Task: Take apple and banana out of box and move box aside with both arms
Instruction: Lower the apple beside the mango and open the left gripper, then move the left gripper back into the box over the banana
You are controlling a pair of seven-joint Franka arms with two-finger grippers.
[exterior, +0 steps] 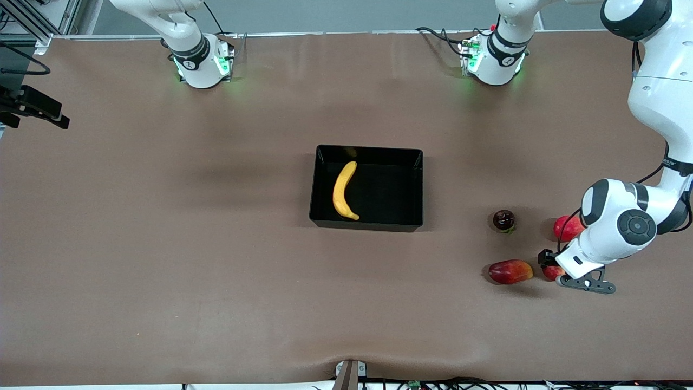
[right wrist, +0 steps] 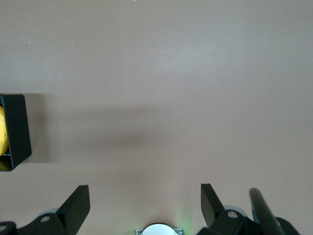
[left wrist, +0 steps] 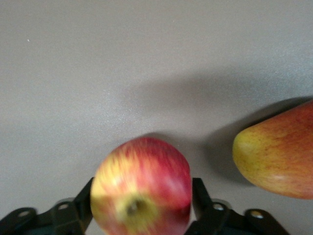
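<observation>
Left tool is down at the desk at the left arm's end, opening around the apple. Apple sits between the fingers, one on each side, stem dimple facing the wrist camera. Can't tell if the apple is on the desk surface or just lifted.

Just beside the left tool, toward the bin: mango-like fruit, oblong, red and yellow, lying on the desk close to the apple but not touching it in the left wrist view. Its long axis runs roughly along the desk's length. A pinkish-red round fruit and a dark glossy round fruit lie farther from the front camera than the tool.

Black bin is mid-desk, well apart from the left tool. Banana lies inside it, at the side toward the right arm's end, long axis running near-to-far from the front camera, slightly curved.

Right tool is up over bare desk, fingers apart, nothing between them; that arm waits. Bin's edge shows in its wrist view.
</observation>
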